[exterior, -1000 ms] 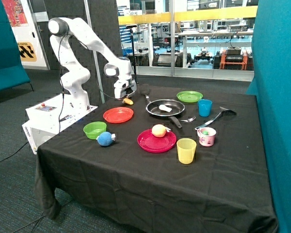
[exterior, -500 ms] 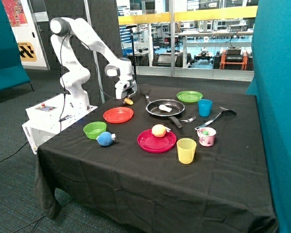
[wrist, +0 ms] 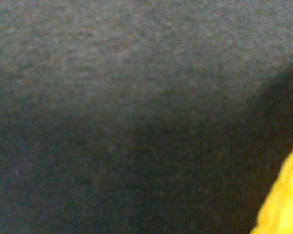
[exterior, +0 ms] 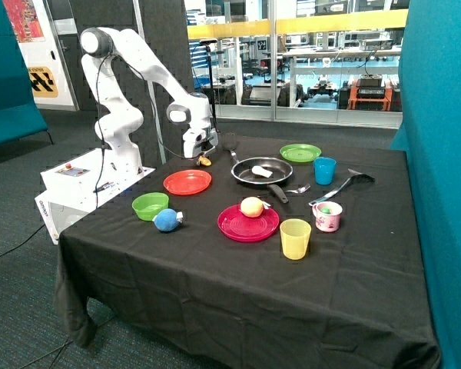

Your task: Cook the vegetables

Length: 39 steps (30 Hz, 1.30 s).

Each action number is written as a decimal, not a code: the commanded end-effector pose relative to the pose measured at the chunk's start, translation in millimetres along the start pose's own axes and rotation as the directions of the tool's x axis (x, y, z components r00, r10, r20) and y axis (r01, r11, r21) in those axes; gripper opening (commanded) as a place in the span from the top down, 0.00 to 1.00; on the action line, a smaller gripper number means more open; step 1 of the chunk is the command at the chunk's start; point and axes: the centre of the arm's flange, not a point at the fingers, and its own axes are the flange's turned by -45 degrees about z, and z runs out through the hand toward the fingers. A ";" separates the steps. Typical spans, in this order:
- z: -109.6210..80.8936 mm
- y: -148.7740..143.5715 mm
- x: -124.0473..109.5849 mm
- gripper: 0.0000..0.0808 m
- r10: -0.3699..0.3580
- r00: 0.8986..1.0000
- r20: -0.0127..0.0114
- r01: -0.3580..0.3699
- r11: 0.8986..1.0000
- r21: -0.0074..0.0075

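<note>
A pale-yellow oval vegetable piece [exterior: 206, 162] lies on the black tablecloth behind the orange plate. My gripper [exterior: 202, 156] is low, right at this piece, on its far side. In the wrist view the piece [wrist: 283, 204] fills one corner, close up, with black cloth all around. A whitish flat chunk [exterior: 262, 172] lies inside the pan.
An orange plate [exterior: 187, 182], a green bowl [exterior: 150, 205] and a blue ball [exterior: 167, 221] are near the robot's side. A red plate [exterior: 229, 226] bears a round yellow-pink fruit [exterior: 251, 206]. A yellow cup [exterior: 295, 238], pink mug [exterior: 327, 216], blue cup [exterior: 324, 170], green plate [exterior: 300, 152] and spatula [exterior: 342, 187] stand beyond.
My gripper has come down and a little toward the pan, closer onto the pale-yellow piece. Nothing else on the table has moved.
</note>
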 end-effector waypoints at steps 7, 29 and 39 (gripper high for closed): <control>7.3 10.9 -4.0 0.94 0.002 1.000 -0.004 -0.002 1.000 0.000; 9.7 6.8 -4.2 1.00 -0.039 0.999 -0.004 0.039 0.999 0.000; -41.6 14.7 2.9 1.00 -0.098 0.995 -0.004 0.098 0.995 0.000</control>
